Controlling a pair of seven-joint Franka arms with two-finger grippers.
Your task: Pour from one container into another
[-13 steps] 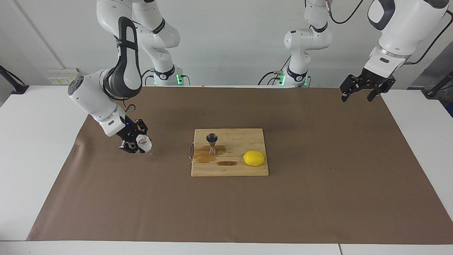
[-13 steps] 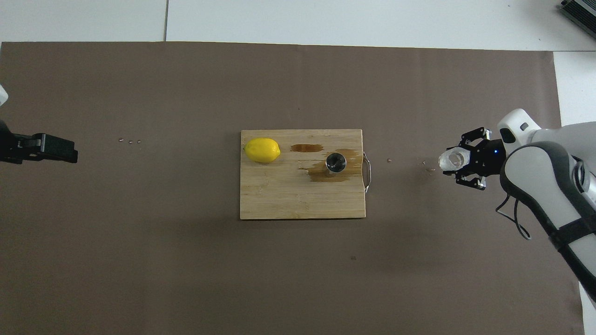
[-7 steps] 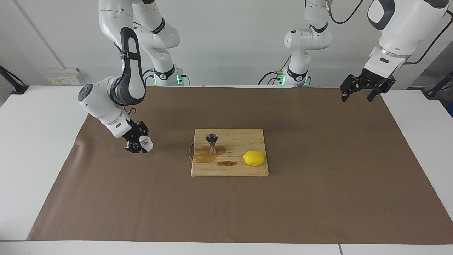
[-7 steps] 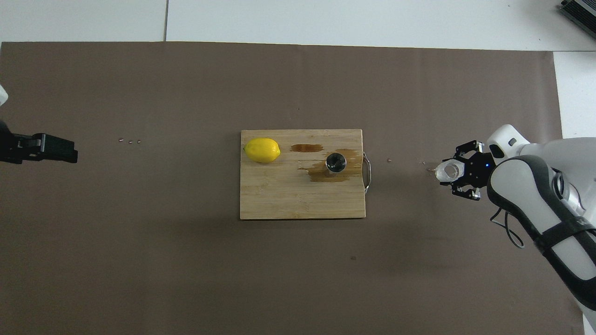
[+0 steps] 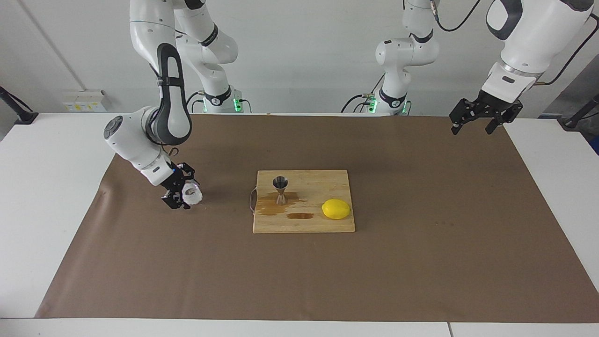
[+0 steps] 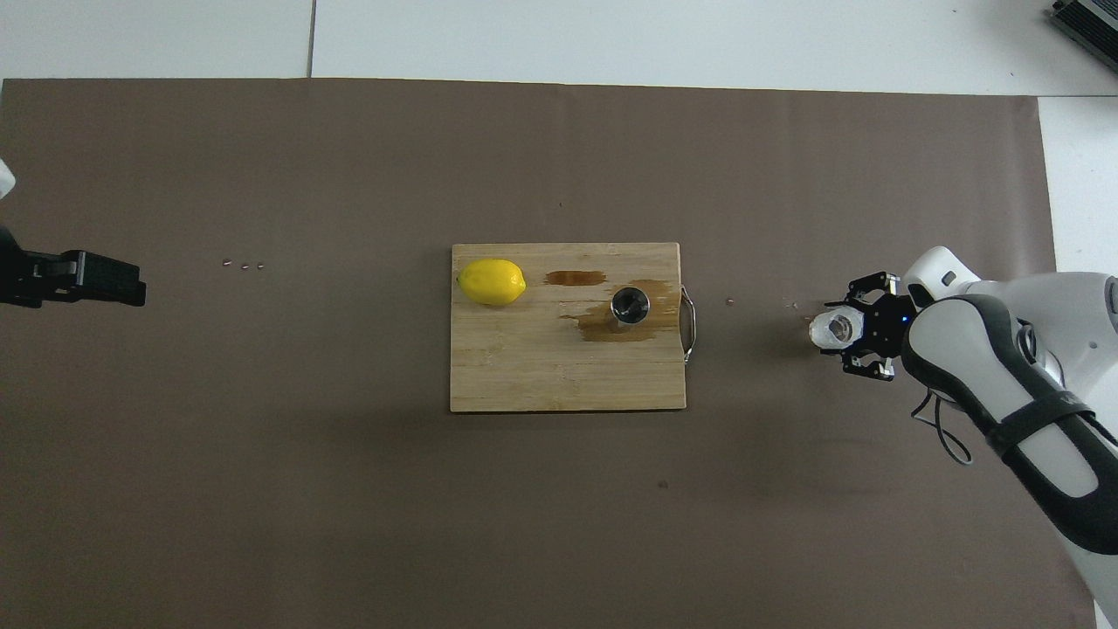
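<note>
The clear knobbly cup (image 5: 191,196) is between the open fingers of my right gripper (image 5: 183,195), low over the brown mat or on it, I cannot tell which, toward the right arm's end of the table. It is nearly upright. It also shows in the overhead view (image 6: 832,328), with the right gripper (image 6: 852,329) open around it. The steel jigger (image 5: 281,189) stands upright on the wooden cutting board (image 5: 327,185), mouth up, also in the overhead view (image 6: 630,304). My left gripper (image 5: 473,125) waits open and empty, high over the left arm's end of the mat.
A yellow lemon (image 5: 336,208) lies on the board, toward the left arm's end. Brown spill stains (image 6: 611,326) mark the board (image 6: 524,367) around the jigger. Small crumbs (image 6: 243,265) lie on the mat near the left gripper (image 6: 131,284).
My right gripper has come down toward the mat with the cup and turned it from tilted sideways to nearly upright. The left arm has not moved.
</note>
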